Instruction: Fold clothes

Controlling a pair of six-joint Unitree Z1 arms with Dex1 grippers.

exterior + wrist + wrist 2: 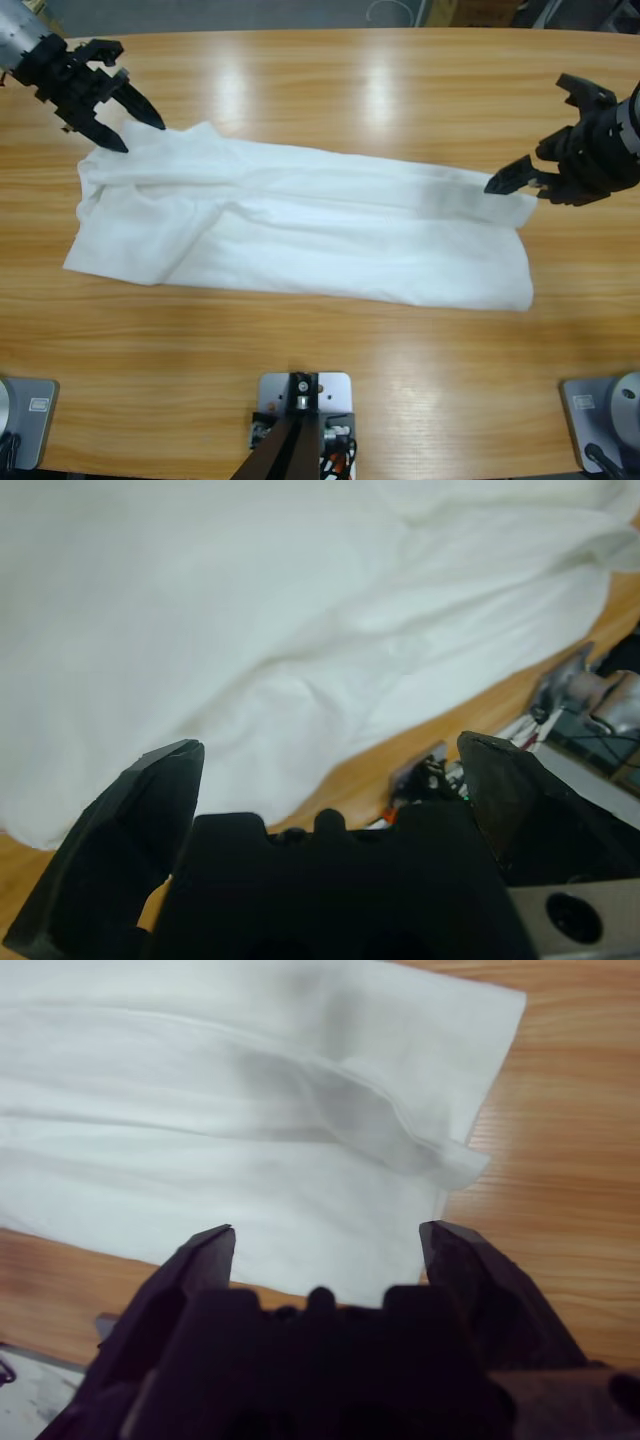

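The shirt (300, 225) lies flat lengthwise across the middle of the table (330, 380), already folded into a long band. The right gripper (518, 178) hovers spread and empty over one end, and the left gripper (125, 120), likewise spread, over the far corner. To fold well, I judge each should pinch all layers at its corner and both lift together.

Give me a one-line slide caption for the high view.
White T-shirt lying folded lengthwise on the wooden table, an open gripper poised at each end.
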